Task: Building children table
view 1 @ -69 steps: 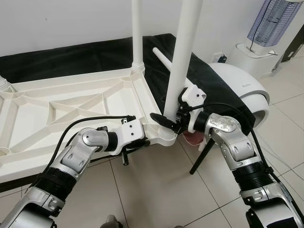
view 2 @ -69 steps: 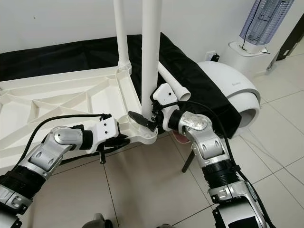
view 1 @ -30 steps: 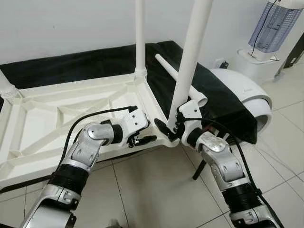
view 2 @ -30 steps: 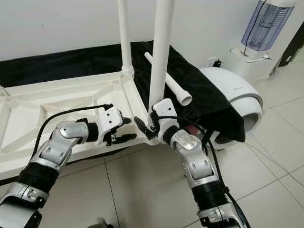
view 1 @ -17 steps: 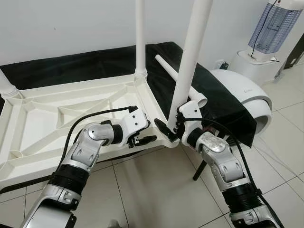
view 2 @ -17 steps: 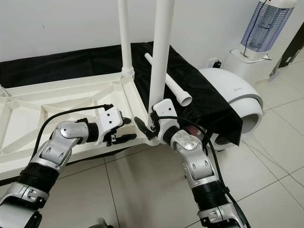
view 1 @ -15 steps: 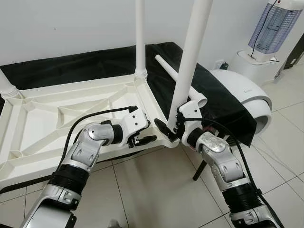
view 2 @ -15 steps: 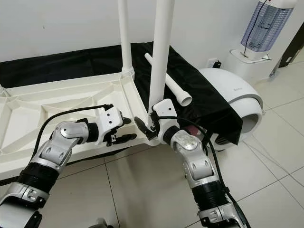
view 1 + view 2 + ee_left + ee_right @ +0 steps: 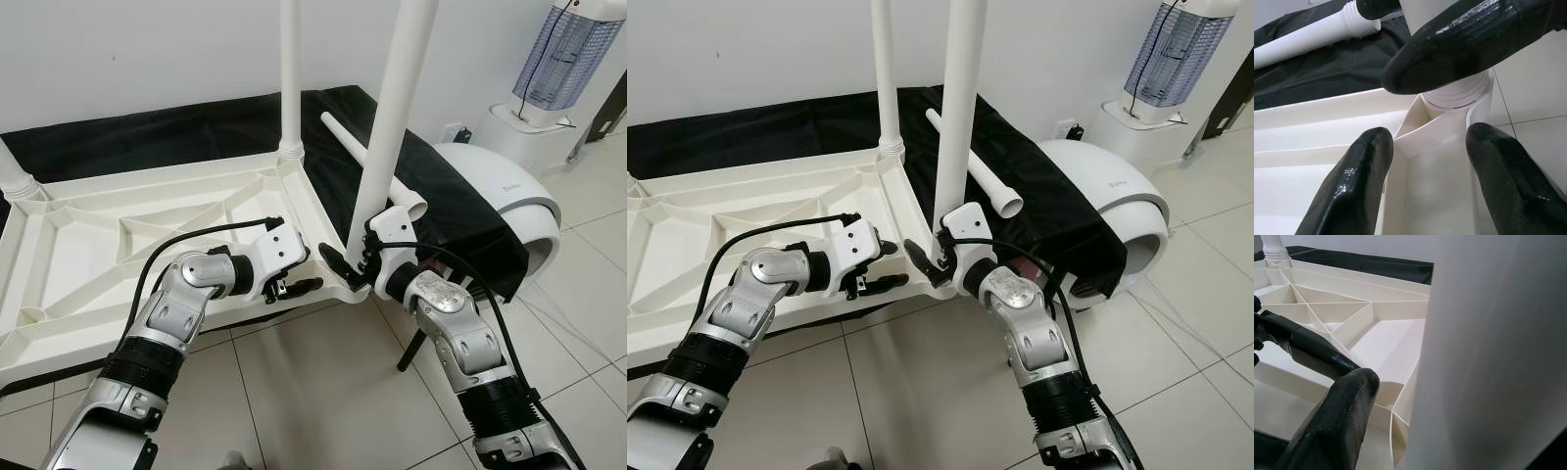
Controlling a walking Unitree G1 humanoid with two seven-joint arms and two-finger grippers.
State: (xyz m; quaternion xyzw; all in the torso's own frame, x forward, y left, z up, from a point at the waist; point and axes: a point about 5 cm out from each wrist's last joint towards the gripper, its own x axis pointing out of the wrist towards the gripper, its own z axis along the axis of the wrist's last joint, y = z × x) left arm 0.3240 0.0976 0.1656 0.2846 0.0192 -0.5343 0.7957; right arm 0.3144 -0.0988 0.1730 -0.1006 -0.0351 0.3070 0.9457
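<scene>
You have the white table top [image 9: 118,230] lying upside down on a black-covered table, its ribbed underside up and its near right corner between both arms. Your right gripper [image 9: 355,262] is open at the base of the near table leg [image 9: 392,108], which stands slightly tilted in that corner socket. Your left gripper [image 9: 286,284] sits at the near edge just beside the same corner, fingers [image 9: 1356,186] spread astride the rim, pinching nothing. A second leg [image 9: 287,69] stands upright at the far right corner. A loose leg [image 9: 364,164] lies on the black cloth [image 9: 147,132] behind. A white domed appliance [image 9: 505,191] crowds the right side; open floor lies nearer you.
</scene>
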